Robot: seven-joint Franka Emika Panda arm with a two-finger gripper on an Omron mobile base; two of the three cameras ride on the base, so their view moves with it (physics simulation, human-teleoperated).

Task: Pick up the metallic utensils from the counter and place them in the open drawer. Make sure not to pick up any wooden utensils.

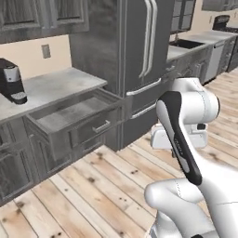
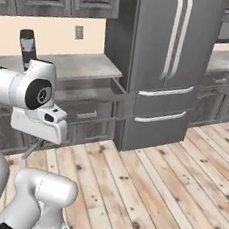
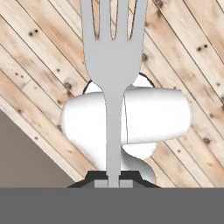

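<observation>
A thin silver-grey fork (image 3: 113, 65), clamped by its handle end in the gripper (image 3: 113, 183), hangs over the plank floor (image 3: 39, 65), with the open drawer (image 1: 69, 114) ahead to the left beneath the counter (image 1: 51, 86). Light, stiff and slick, it looks liable to pivot in so narrow a hold.

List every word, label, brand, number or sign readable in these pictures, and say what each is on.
None: no readable text anywhere.
Fork held in the hand: plain metal, no stamp.
Fridge: no badge on its doors.
Coffee machine: no legible marking.
Wall outlet: blank plate.
Open drawer: no label on its front.
</observation>
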